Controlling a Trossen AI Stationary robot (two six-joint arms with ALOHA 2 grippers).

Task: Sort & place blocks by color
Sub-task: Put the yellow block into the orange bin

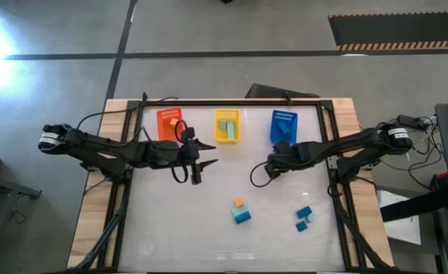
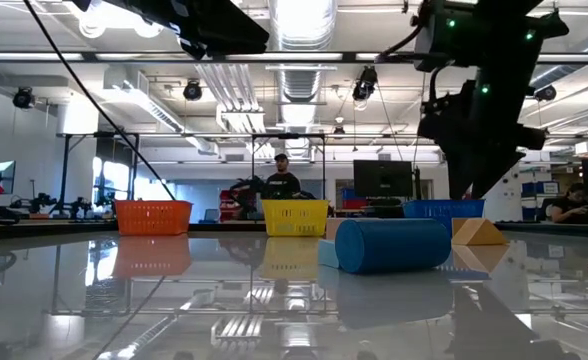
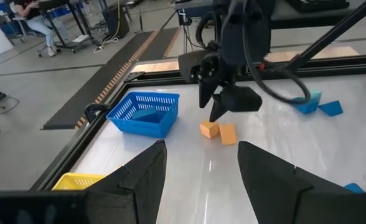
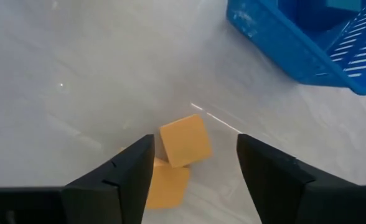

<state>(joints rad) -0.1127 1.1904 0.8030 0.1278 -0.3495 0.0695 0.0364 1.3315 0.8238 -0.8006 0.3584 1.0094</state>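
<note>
The right gripper (image 4: 192,171), fingers spread wide and empty, hangs directly over two touching orange cubes (image 4: 184,141), apparently aligned to grasp one.

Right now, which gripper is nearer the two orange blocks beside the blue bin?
Right. The right gripper hangs directly over the orange blocks, fingers open. The left gripper is across the table, below the orange bin.

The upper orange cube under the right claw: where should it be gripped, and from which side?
Grip the small orange cube across its two free side faces, coming down from above: a second orange block touches its lower edge.
</note>
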